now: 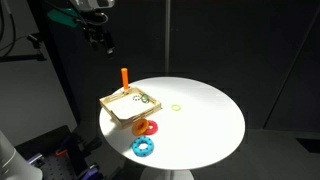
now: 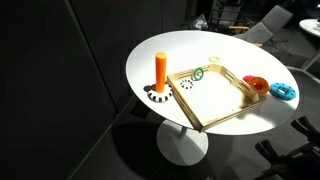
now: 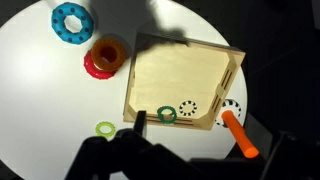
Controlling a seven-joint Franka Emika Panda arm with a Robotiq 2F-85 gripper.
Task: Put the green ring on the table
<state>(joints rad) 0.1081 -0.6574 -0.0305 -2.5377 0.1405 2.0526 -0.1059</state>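
The small dark green ring (image 3: 166,115) leans against the raised edge of the tan wooden board (image 3: 185,75), beside a small black-and-white ring. It also shows in both exterior views (image 1: 146,99) (image 2: 198,73). The board rests on the round white table (image 1: 205,120) (image 2: 150,55) (image 3: 40,110). My gripper (image 1: 101,38) hangs high above the table, well above and to the side of the board. In the wrist view its dark fingers (image 3: 205,150) are spread wide with nothing between them, far above the ring.
An orange peg (image 1: 124,78) (image 2: 161,70) (image 3: 238,133) stands at the board's corner. A red ring (image 1: 146,127) (image 3: 104,58) and a blue ring (image 1: 143,147) (image 3: 72,22) lie on the table beside the board. A thin pale yellow-green circle (image 1: 176,107) (image 3: 105,129) lies apart.
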